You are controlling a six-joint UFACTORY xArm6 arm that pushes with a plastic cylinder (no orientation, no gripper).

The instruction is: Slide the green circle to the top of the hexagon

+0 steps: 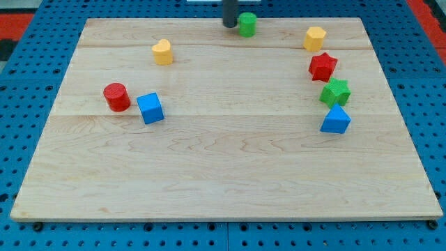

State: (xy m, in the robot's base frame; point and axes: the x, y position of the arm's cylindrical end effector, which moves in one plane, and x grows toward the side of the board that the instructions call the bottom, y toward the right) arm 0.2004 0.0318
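Note:
The green circle (247,24) stands at the top edge of the wooden board, near the middle. My tip (229,25) is right at its left side, touching or nearly touching it. The yellow hexagon (314,38) sits to the right of the green circle, near the board's top right. The rod comes down from the view's top edge.
A red star (323,67), a green star (335,92) and a blue block (336,120) stand in a column below the hexagon. A yellow heart (162,51), a red cylinder (116,97) and a blue cube (150,108) are on the left. The board (223,174) lies on a blue pegboard.

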